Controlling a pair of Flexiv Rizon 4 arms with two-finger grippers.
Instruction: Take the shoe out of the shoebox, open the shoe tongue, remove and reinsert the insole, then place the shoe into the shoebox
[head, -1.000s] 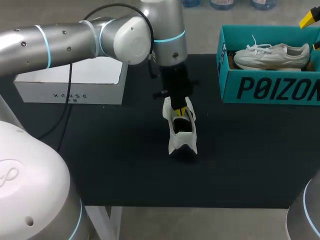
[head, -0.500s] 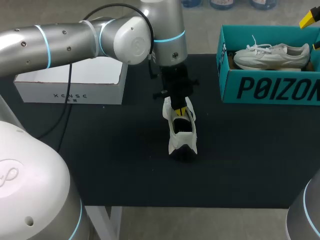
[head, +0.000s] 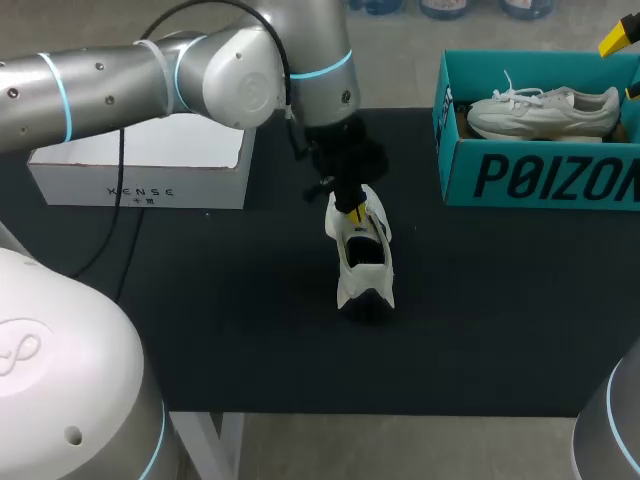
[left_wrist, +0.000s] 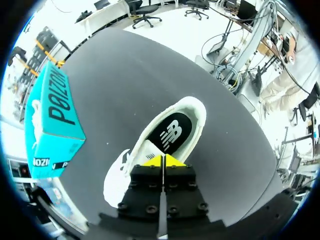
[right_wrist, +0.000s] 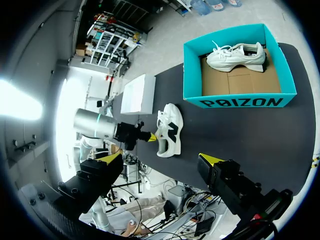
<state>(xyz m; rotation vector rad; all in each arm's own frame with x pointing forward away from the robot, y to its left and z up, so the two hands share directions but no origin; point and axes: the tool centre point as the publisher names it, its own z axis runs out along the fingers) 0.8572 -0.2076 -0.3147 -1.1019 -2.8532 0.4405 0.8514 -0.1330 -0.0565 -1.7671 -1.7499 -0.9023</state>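
A white shoe stands on the black table mat, heel toward the near edge, its black insole lying inside. My left gripper hovers at the tongue end of the shoe's opening, its yellow tips pressed together and shut; I see nothing between them. The teal shoebox sits at the far right with a second white shoe in it. My right gripper hangs open high above the table, and one of its fingertips shows over the box. From there the shoe and shoebox lie far below.
A white cardboard box rests at the far left of the mat, under my left arm. Black mat lies bare in front of and beside the shoe.
My left gripper has lifted a little out of the shoe's opening toward the tongue end, and the arm has swung slightly left. The shoe has kept its place.
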